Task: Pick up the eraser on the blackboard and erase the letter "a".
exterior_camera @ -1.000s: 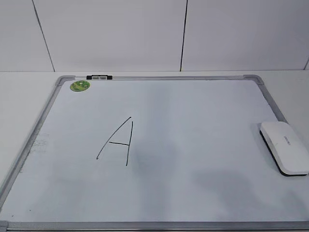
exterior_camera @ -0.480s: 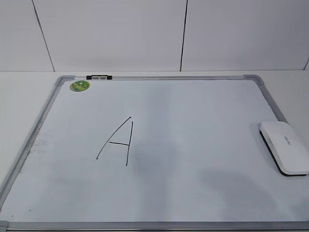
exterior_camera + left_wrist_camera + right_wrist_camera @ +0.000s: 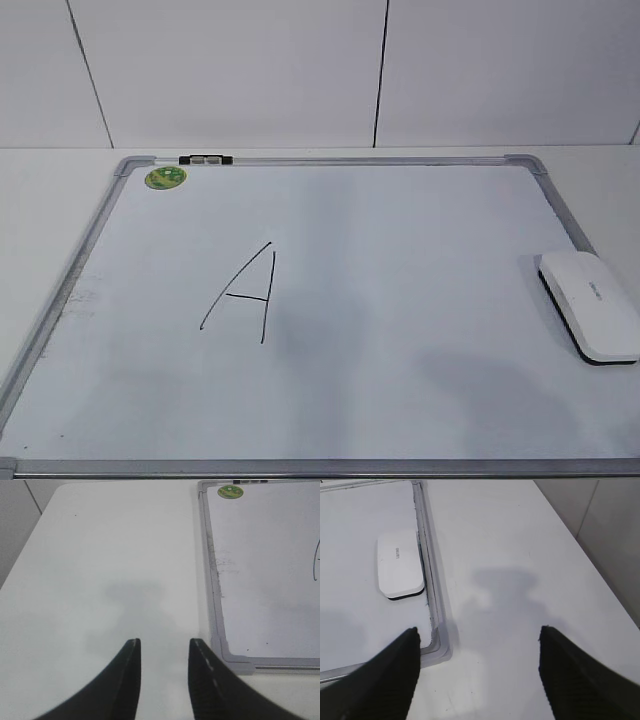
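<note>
Above a pale tabletop (image 3: 100,555), the left gripper (image 3: 164,642) hangs with its two dark fingers a narrow gap apart, holding nothing and touching nothing, just off the blackboard's (image 3: 212,580) near-left corner. Across the scene, the right gripper (image 3: 477,630) has its fingers spread wide, also empty, poised over the bare table beside the blackboard's (image 3: 427,555) near-right corner.

On the blackboard's (image 3: 330,467) white surface, the eraser (image 3: 590,303) lies flat against the right-hand frame rail, its white top up and a strip of black underside showing along its edge. The right wrist view shows the eraser (image 3: 399,564) close enough to make out small grey lettering on its top, though the words cannot be read.

Only the exterior view takes in most of the board: a large capital "A" (image 3: 243,295) left of centre, a round green sticker (image 3: 165,178) in the far-left corner, and a small black-and-grey clip (image 3: 204,159) on the far rail beside it. No lowercase letter can be seen on the board. Neither arm appears in that view. From the left wrist, the sticker (image 3: 230,491) and a sliver of one marker stroke (image 3: 316,562) show, along with grey smudges by the left rail.
</note>
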Action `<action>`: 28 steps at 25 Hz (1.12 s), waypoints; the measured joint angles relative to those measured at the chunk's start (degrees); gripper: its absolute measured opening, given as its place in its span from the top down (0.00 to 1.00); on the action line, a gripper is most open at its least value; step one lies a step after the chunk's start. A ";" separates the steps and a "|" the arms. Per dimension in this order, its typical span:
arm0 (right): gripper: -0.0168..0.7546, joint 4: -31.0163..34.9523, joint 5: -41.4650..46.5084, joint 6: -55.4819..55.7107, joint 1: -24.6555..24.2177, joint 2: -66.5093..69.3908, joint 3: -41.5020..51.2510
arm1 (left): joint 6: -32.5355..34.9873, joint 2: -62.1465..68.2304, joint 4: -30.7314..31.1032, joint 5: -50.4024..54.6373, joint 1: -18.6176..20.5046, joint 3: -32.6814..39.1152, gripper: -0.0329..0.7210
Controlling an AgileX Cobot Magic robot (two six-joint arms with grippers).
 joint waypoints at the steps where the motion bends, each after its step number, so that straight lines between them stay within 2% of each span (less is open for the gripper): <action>1: 0.25 0.00 0.00 0.00 0.00 0.00 0.00 | 0.00 0.00 0.00 0.00 0.00 0.00 0.64; 13: 0.25 0.00 -0.02 0.00 0.00 0.00 0.00 | 0.00 0.00 0.00 0.00 -2.77 0.00 0.64; 28: 0.25 0.00 -0.02 0.00 0.00 0.00 0.00 | 0.00 0.00 0.00 0.00 -2.78 0.00 0.64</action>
